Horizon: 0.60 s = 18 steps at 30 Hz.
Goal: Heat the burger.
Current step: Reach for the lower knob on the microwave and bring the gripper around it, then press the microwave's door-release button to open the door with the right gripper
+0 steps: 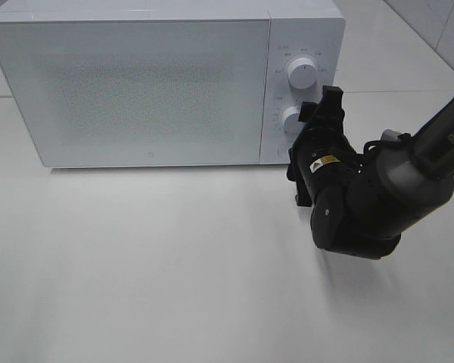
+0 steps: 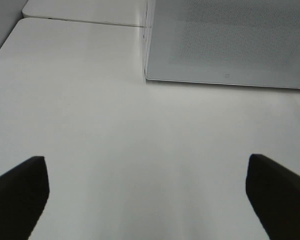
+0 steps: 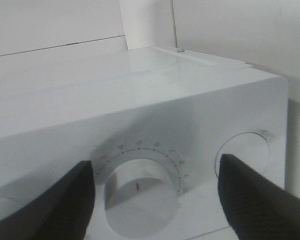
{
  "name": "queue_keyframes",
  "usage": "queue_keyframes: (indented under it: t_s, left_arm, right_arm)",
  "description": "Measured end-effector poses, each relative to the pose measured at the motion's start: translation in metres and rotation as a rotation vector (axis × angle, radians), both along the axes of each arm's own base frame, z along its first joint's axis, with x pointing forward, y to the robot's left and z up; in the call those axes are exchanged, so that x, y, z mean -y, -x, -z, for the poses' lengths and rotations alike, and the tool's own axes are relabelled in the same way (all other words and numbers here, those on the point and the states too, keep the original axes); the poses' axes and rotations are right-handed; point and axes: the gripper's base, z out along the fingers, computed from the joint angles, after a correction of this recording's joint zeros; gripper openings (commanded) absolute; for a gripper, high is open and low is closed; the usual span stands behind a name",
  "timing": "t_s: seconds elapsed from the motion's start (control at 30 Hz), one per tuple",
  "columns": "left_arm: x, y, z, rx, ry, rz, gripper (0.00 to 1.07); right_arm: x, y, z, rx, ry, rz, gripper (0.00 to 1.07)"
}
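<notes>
The burger is in none of the views. The only place it could be hidden is behind the shut door (image 1: 151, 83) of the microwave (image 1: 303, 23), well off to the side of the right fingers (image 3: 250, 200). That is a guess, since the frosted front shows nothing of the inside.

The right fingers stand apart on either side of a dial (image 3: 137, 195) on the control panel. There is a gap between each finger and the dial's rim, so they straddle it without gripping. The left fingers (image 2: 20, 195) are spread wide over bare bench (image 2: 140, 140) and hold nothing. A corner of the microwave lies ahead of them and to one side.

When the burger does come to be handled, I would expect it to be light and soft. It is a loose stack of bun and fillings that can shear apart if pushed from one side. The bun would dent under a firm squeeze, and the wet layers would let the top half slide.

The safest hold is probably a wide one across the middle. One finger would go on each side at the level of the filling, closing only until the bun starts to give, and the burger should be kept level while it is carried.
</notes>
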Motion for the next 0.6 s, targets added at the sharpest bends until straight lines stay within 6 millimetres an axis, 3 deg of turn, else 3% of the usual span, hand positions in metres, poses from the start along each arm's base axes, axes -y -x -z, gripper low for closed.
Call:
queue_keyframes:
  t_s: [0.23,0.53,0.6]
  left_arm:
    - [0.0,0.0,0.0,0.0,0.0,0.0,1.0]
    - [0.0,0.0,0.0,0.0,0.0,0.0,1.0]
    - [0.0,0.0,0.0,0.0,0.0,0.0,1.0]
  right_arm:
    - [0.003,0.017,-0.002,-0.02,0.048,-0.043,0.72]
    - [0.016,0.043,-0.03,0.019,0.244,-0.155,0.72]
    - [0.02,0.055,-0.044,0.022,0.374,-0.237,0.72]
